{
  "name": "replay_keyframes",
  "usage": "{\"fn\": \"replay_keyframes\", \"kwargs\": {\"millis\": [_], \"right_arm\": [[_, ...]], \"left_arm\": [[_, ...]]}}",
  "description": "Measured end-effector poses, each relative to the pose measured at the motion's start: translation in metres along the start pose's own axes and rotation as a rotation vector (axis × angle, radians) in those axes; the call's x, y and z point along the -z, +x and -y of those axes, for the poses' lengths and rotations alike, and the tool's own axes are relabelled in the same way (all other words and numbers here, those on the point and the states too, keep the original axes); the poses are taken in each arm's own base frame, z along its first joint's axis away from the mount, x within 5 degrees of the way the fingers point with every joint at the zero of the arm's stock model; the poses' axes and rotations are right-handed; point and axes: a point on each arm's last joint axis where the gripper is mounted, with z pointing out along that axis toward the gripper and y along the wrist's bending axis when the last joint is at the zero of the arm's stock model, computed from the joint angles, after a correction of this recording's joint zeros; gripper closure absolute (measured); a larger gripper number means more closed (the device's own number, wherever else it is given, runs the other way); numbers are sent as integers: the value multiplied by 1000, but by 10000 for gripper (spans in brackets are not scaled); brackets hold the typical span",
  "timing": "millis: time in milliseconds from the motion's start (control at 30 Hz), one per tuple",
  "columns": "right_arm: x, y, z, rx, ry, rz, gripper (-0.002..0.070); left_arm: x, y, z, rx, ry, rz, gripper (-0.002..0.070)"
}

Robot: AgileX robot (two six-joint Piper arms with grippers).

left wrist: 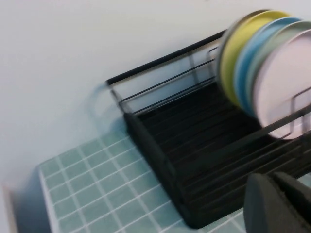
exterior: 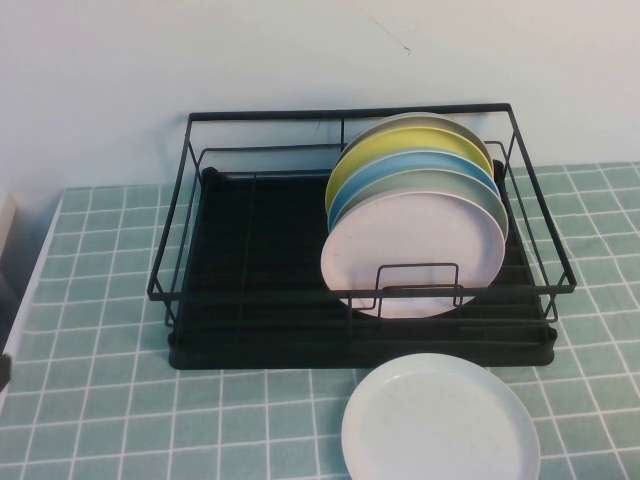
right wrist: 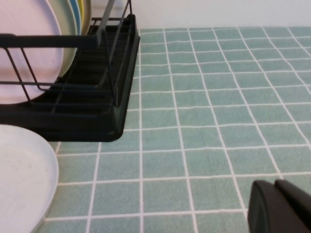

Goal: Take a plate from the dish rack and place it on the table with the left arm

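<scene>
Five plates remain upright in the dish rack (exterior: 250, 250): a partly hidden pale one at the back, then yellow (exterior: 375, 150), blue (exterior: 400, 172), grey-green (exterior: 455, 187), and pale pink (exterior: 415, 255) in front. All sit in the rack's 3 o'clock half; the 9 o'clock half is bare tray.

The plate (exterior: 440, 420), white, lies flat on the desk (exterior: 90, 380), at 6 o'clock from the rack, just beside its front edge, slightly toward 4 o'clock. Its near edge runs out of the high view. Nothing is touching it.

A dark bit of the left arm shows at the high view's left edge. The left end effector (left wrist: 279, 204) is only a dark tip in its own wrist view, looking at the rack's 9 o'clock end; that view is smeared, probably from motion. It stands fully shut, and nothing is visibly in it. The right end effector (right wrist: 279, 206) hangs low above bare tiles at 3 o'clock of the rack, with the white plate's rim in its view; it is fully shut too.

Judgement: placement looks done, so the step is retreat. The next move calls only for parking the left arm clear of the rack wire and plate.
</scene>
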Motion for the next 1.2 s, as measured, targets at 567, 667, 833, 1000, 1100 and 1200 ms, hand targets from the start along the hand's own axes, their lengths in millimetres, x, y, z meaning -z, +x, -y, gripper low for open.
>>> {"fn": "replay_keyframes", "kwargs": {"millis": [567,667,833,1000,1100,1200], "right_arm": [[0,0,0,0,0,0,678],[0,0,0,0,0,0,678],[0,0,0,0,0,0,678],[0,0,0,0,0,0,678],[0,0,0,0,0,0,678],[0,0,0,0,0,0,678]], "left_arm": [[-11,157,-1,258,-376,-134,677],[-11,157,-1,262,-377,-132,677],[-11,157,-1,262,-377,-131,677],[-11,157,-1,264,-377,-130,677],[-11,157,-1,264,-377,-130,677],[-11,157,-1,265,-377,-130,677]]}}
